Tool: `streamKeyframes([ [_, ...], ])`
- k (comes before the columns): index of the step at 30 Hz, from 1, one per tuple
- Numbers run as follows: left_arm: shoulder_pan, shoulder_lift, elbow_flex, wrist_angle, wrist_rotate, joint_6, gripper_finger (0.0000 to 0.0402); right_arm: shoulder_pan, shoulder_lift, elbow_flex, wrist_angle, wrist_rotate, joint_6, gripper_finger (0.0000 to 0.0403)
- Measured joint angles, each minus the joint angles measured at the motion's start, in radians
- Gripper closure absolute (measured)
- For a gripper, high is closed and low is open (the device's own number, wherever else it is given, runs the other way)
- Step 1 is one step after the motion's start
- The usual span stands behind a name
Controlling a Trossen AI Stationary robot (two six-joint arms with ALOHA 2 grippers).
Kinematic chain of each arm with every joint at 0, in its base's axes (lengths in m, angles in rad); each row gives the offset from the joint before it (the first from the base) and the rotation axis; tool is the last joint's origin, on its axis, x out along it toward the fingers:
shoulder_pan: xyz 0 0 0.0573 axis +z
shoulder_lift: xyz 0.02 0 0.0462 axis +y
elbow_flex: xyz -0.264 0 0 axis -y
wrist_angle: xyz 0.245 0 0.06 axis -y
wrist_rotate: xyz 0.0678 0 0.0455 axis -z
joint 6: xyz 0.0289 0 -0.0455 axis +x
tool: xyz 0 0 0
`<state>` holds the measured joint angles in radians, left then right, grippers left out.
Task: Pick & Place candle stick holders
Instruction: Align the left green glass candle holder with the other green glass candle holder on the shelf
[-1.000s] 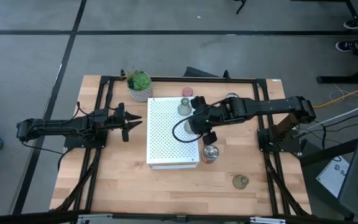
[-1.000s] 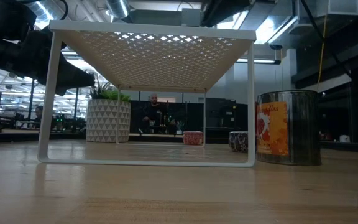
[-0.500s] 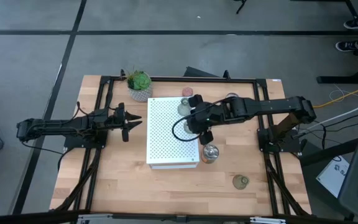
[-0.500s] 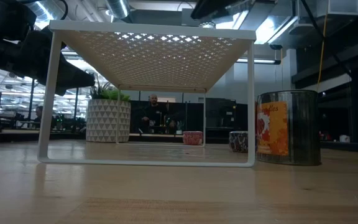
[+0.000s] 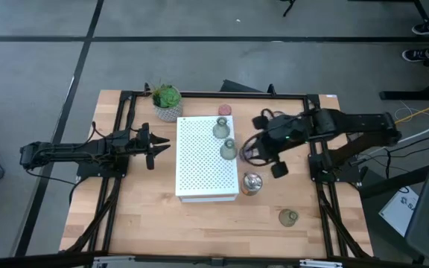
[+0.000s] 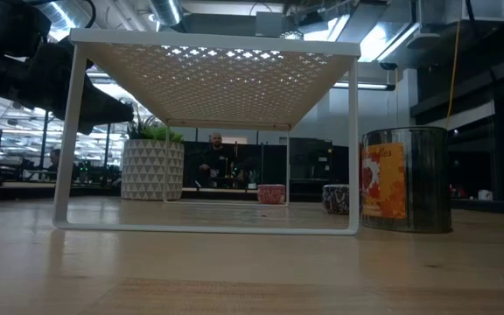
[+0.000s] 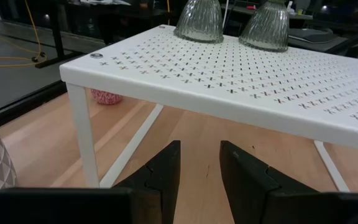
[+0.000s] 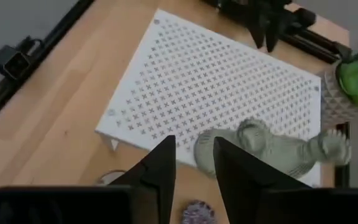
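High view is showing the white perforated box (image 5: 206,158) standing mid-table, with two olive-green glass holders (image 5: 221,128) sitting on its top near the right edge, one just beyond the other. A silvery metal holder (image 5: 252,182) is resting on the table (image 5: 147,223) just beside the box's right front corner, and another olive-green holder (image 5: 288,217) is lying well apart toward the front right. A pink holder (image 5: 224,110) is sitting on the table behind the box, near the plant in its white pot (image 5: 167,102), which is holding green leaves.

The right gripper (image 5: 263,154) is hovering off the box's right side, above the table, clear of the glass holders; its jaws are standing slightly apart with nothing between them, as the right wrist view is showing. The left gripper (image 5: 155,146) is waiting to the left of the box, its jaws parted a little and pinching nothing.

Low view is showing an orange-labelled metal can (image 6: 406,179) standing right of the box.
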<state>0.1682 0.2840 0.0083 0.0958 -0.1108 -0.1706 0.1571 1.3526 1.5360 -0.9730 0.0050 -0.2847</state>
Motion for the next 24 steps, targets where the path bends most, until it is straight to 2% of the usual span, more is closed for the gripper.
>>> streamKeyframes([
  [5, 0.0, 0.0, 0.0, 0.002, 0.0, 0.0, 0.0294, -0.003, -0.139, -0.257, 0.196, 0.075, 0.086, 0.0306],
  [10, 0.0, 0.0, 0.0, -0.002, 0.0, 0.0, 0.0294, -0.002, -0.184, -0.461, 0.39, 0.078, 0.15, 0.0309],
  [15, 0.0, 0.0, 0.0, -0.001, 0.0, 0.0, 0.0294, 0.002, -0.172, -0.581, 0.54, 0.081, 0.183, 0.031],
  [20, 0.0, 0.0, 0.0, 0.0, 0.0, 0.0, 0.0294, 0.002, -0.173, -0.664, 0.727, 0.149, 0.233, 0.031],
  [24, 0.0, 0.0, 0.0, -0.002, 0.0, 0.0, 0.0294, 0.002, -0.173, -0.717, 0.837, 0.16, 0.249, 0.031],
])
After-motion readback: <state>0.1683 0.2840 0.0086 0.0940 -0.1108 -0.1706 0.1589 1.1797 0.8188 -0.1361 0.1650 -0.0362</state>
